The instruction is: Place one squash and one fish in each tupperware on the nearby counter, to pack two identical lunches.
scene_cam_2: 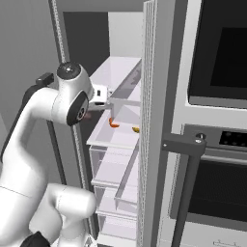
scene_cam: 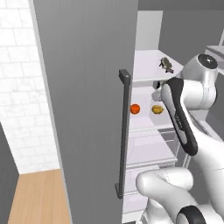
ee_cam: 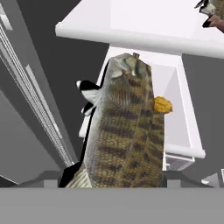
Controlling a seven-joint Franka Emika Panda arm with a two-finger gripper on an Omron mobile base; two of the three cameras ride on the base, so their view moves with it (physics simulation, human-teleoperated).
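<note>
My gripper point(ee_cam: 120, 178) is shut on a brown-grey speckled fish point(ee_cam: 124, 131), which rises large between the fingertips in the hand view. The hand point(scene_cam: 156, 92) reaches into the open fridge at its middle shelf point(scene_cam: 146, 120), just under the upper shelf. An orange-red squash point(scene_cam: 135, 109) and a yellow-ochre squash point(scene_cam: 157, 109) sit on that middle shelf; the yellow one point(ee_cam: 162, 104) lies just beyond the held fish. A second fish point(scene_cam: 166, 64) rests on the upper shelf point(ee_cam: 131, 22). From the right base view the hand point(scene_cam_2: 100, 96) hovers above both squashes point(scene_cam_2: 113, 123). The tupperware is out of view.
The open grey fridge door point(scene_cam: 87, 109) with its dark vertical handle point(scene_cam: 124, 131) stands close on the left of the arm. Clear drawers point(scene_cam_2: 116, 169) fill the fridge below the shelves. The other door's edge point(scene_cam_2: 154, 120) and a wall oven point(scene_cam_2: 217, 144) are on the right.
</note>
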